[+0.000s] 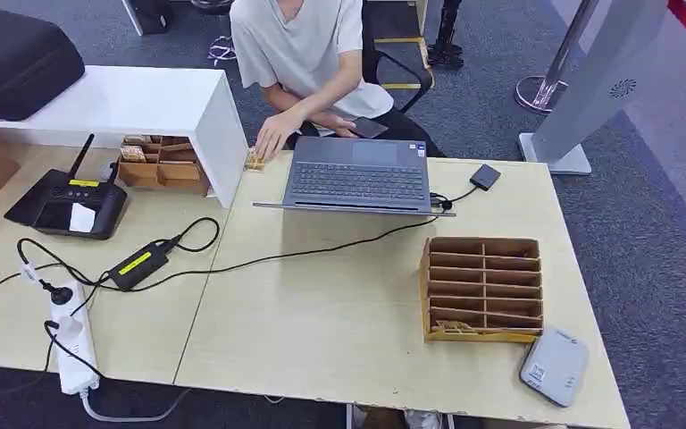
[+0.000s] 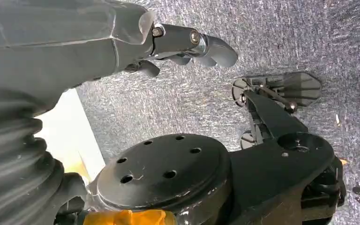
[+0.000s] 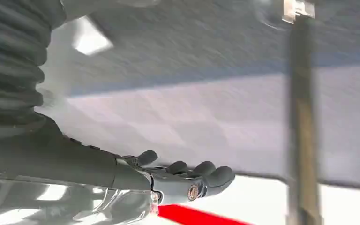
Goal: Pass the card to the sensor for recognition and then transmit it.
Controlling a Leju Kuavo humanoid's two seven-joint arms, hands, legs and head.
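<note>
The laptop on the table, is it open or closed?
Open. The laptop has its lid folded back, so its keyboard and touchpad show, facing the person seated behind the table.

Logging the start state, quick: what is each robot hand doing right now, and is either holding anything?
Left robot hand: holds nothing, fingers slightly curled and apart, open.
Right robot hand: holds nothing, fingers apart, open.

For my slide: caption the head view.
Seated person behind laptop; slotted wooden organizer and grey card reader nearby.
</note>
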